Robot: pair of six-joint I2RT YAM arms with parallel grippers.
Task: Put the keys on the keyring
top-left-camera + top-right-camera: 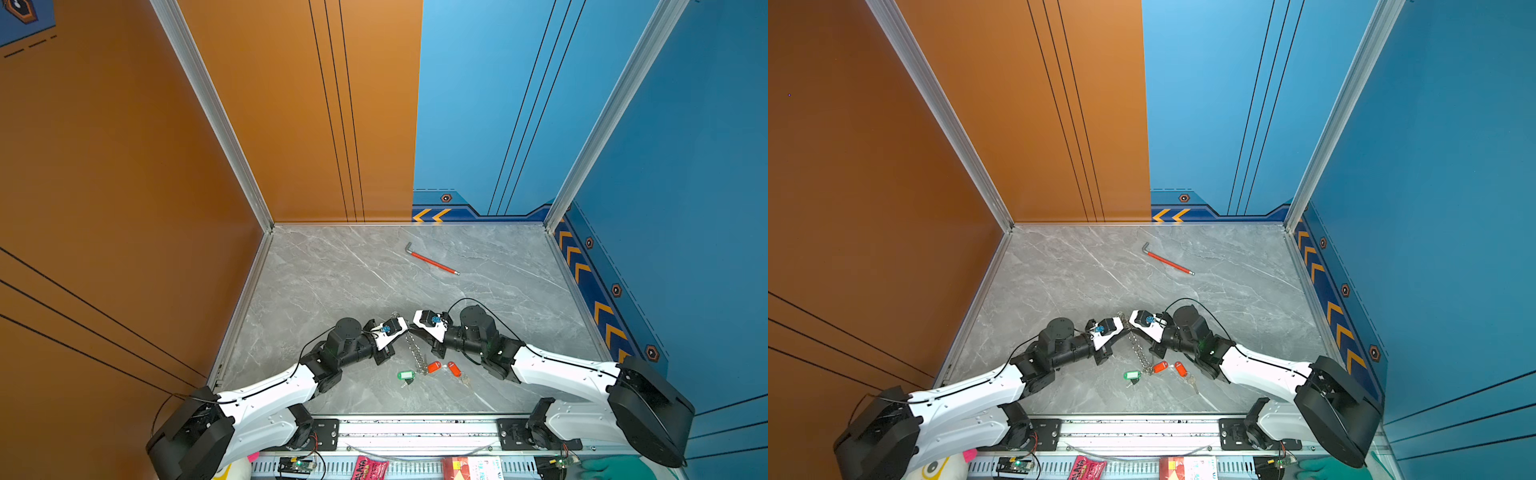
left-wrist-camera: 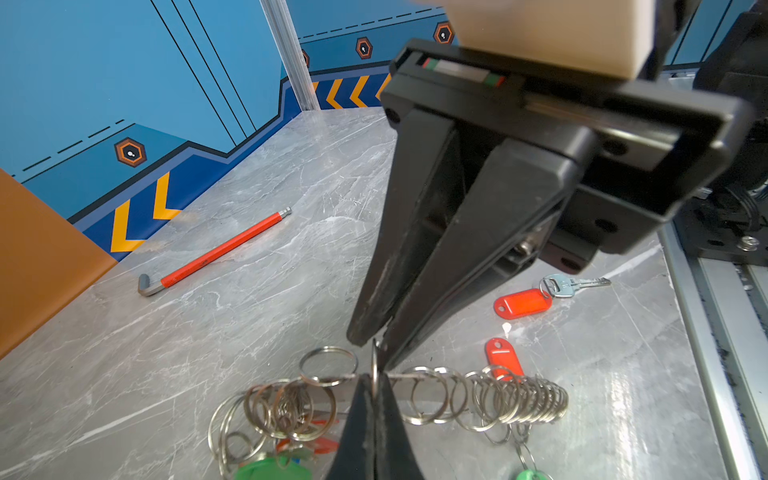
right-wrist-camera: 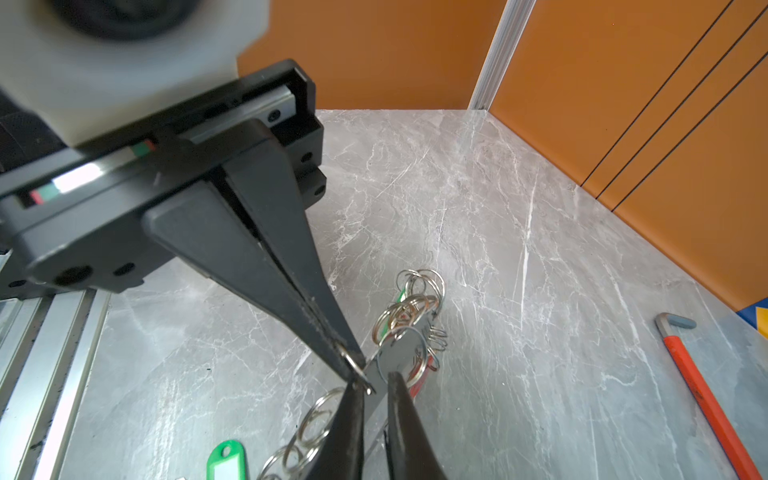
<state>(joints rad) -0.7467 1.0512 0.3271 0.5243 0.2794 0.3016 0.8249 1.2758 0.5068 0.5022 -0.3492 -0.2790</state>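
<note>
Rings strung along the keyring (image 1: 416,353) trail over the grey marble surface (image 1: 332,291) in both top views. They run from a spot about midway between its left and right edges toward its near edge. We see the two arms meet at the far end of that line.

The left gripper (image 2: 375,377) has its fingers pressed together on one thin ring of the keyring, seen edge-on in its own wrist view. The right gripper (image 3: 372,381) stands opposite, with its tips at that same ring. A narrow gap shows between its fingers, in line with the keyring's flat grey band, and we cannot tell whether they press on anything.

At the near end of the rings lies a green-tagged key (image 1: 406,375), just beside the keyring on the side of the left edge. An orange tag (image 1: 433,367) touches the rings on the other side; whether it hangs on one we cannot tell. A second orange-tagged key (image 1: 454,369) lies a little farther toward the right edge, apart from the rings, with its silver key on the side of the near edge. A red-sleeved hex wrench (image 1: 432,262) rests well apart, nearer the far edge.
</note>
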